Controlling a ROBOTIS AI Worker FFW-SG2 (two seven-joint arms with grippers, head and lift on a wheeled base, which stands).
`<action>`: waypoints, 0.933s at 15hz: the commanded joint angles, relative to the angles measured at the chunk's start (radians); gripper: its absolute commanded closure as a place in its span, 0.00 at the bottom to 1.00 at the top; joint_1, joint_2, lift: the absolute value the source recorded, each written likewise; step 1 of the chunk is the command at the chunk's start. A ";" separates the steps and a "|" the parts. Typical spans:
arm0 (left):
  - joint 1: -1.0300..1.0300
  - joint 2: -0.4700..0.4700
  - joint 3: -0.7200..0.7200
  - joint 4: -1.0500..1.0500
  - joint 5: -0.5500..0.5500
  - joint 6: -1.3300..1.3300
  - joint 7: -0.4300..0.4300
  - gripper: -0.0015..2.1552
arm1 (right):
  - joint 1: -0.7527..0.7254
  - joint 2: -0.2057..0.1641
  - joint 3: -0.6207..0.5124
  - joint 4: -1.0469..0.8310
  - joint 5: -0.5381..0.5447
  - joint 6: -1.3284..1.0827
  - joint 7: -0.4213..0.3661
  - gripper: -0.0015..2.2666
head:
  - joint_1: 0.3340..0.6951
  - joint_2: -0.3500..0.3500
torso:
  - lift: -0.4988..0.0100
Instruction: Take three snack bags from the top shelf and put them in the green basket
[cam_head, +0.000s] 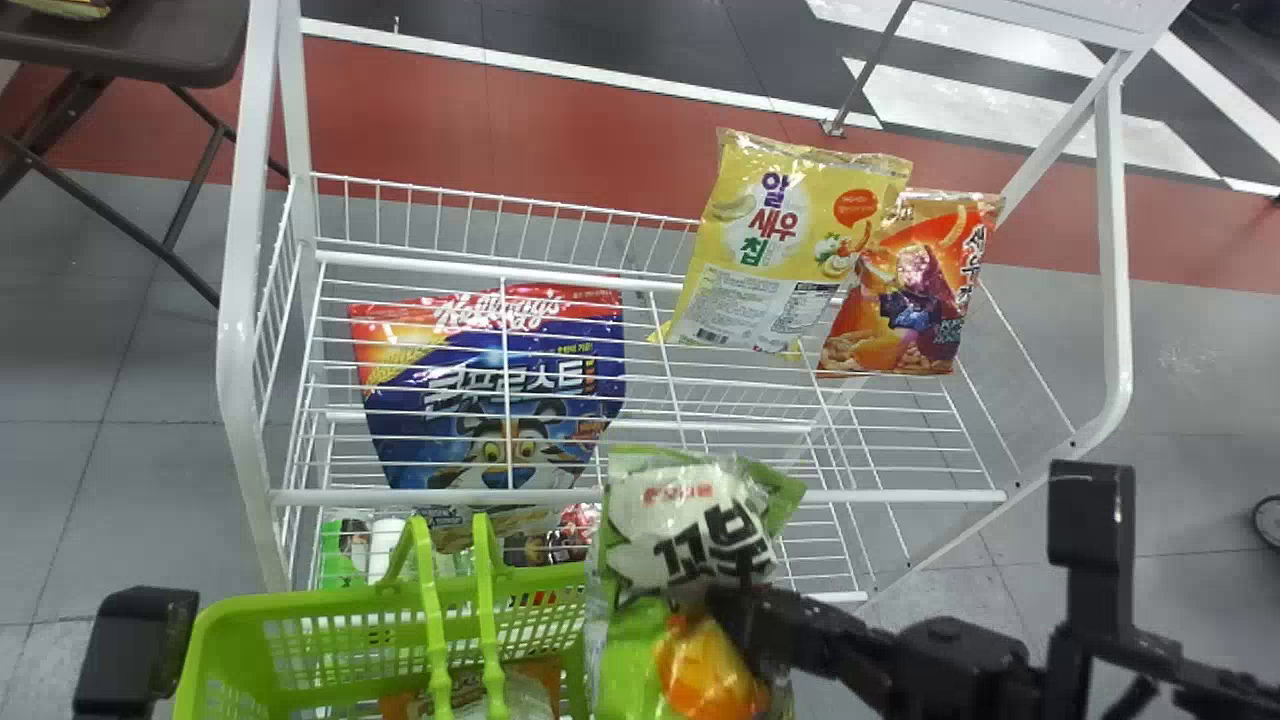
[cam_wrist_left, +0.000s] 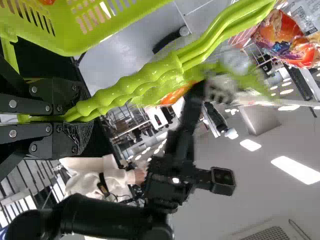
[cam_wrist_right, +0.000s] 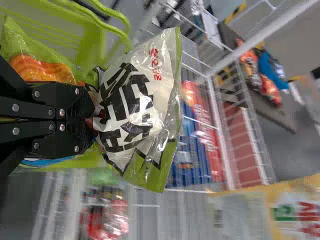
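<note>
The green-and-white snack bag (cam_head: 690, 530) is pinched by my right gripper (cam_head: 735, 610), beside the green basket's (cam_head: 330, 590) right wall. In the right wrist view the right gripper (cam_wrist_right: 92, 117) is shut on the middle of that bag (cam_wrist_right: 135, 105). My left gripper's arm (cam_head: 140, 640) is at the lower left; the left wrist view has the left gripper (cam_wrist_left: 75, 117) shut on the basket's handles (cam_wrist_left: 145, 75). An orange bag (cam_head: 535, 680) lies inside the basket. On the top shelf are a yellow bag (cam_head: 770, 240), an orange-red bag (cam_head: 910, 290) overlapping it, both at the right.
The white wire rack (cam_head: 640, 495) stands ahead, its upright posts on both sides. A blue-and-red cereal bag (cam_head: 500, 390) is at its left, behind wires. Small packages (cam_head: 350, 550) sit lower down. A dark table (cam_head: 130, 40) stands at the back left.
</note>
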 joint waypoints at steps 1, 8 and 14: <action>0.000 0.000 -0.019 -0.003 -0.006 -0.003 0.002 0.54 | 0.023 0.007 -0.010 0.009 -0.016 0.018 0.024 0.97 | 1.00 0.00 | 0.90; 0.011 0.006 -0.042 -0.060 -0.009 0.012 0.010 0.54 | 0.042 0.007 0.271 0.208 0.160 0.018 0.015 0.97 | 1.00 0.00 | 0.90; 0.011 0.006 -0.047 -0.066 -0.012 0.015 0.011 0.54 | 0.028 -0.012 0.459 0.371 0.217 0.016 0.009 0.97 | 1.00 0.00 | 0.90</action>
